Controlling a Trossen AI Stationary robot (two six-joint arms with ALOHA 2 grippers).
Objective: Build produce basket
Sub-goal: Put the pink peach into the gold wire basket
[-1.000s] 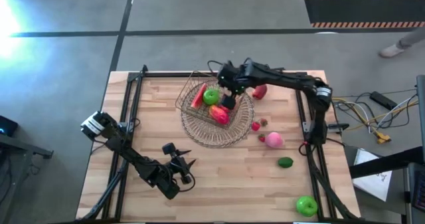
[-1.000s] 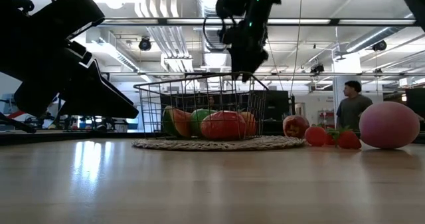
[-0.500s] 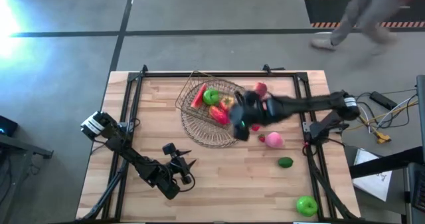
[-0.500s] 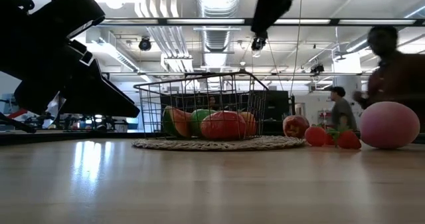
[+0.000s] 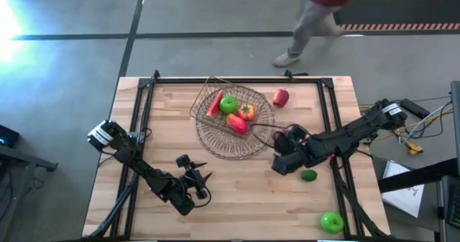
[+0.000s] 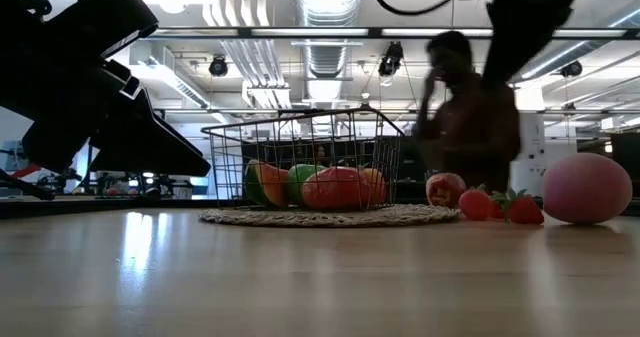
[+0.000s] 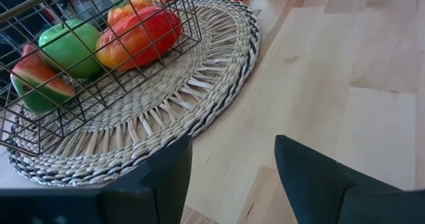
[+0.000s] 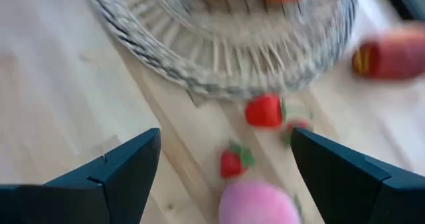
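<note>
The wire basket (image 5: 231, 114) stands on a round woven mat (image 5: 215, 143) and holds a green apple (image 5: 228, 104), an orange piece (image 5: 246, 113) and red pieces (image 5: 237, 124). My right gripper (image 8: 226, 144) is open and hangs above the table to the right of the mat, its fingers on either side of the pink piece (image 8: 259, 204) below it, apart from it. Three small strawberries (image 8: 263, 111) lie between that piece and the mat. A red apple (image 5: 280, 97), a dark green piece (image 5: 309, 175) and a green apple (image 5: 331, 222) lie on the table. My left gripper (image 7: 232, 177) waits open near the table's near edge.
In the low view the pink piece (image 6: 585, 189), strawberries (image 6: 520, 209) and red apple (image 6: 445, 189) sit right of the basket (image 6: 305, 162). A person (image 5: 316, 12) walks past beyond the table's far edge. Bare wood lies left of the mat.
My right gripper has swung away from above the basket toward the table's right and near side and now hangs over the pink piece. A person has walked along the far side from right to left. The left arm has kept still.
</note>
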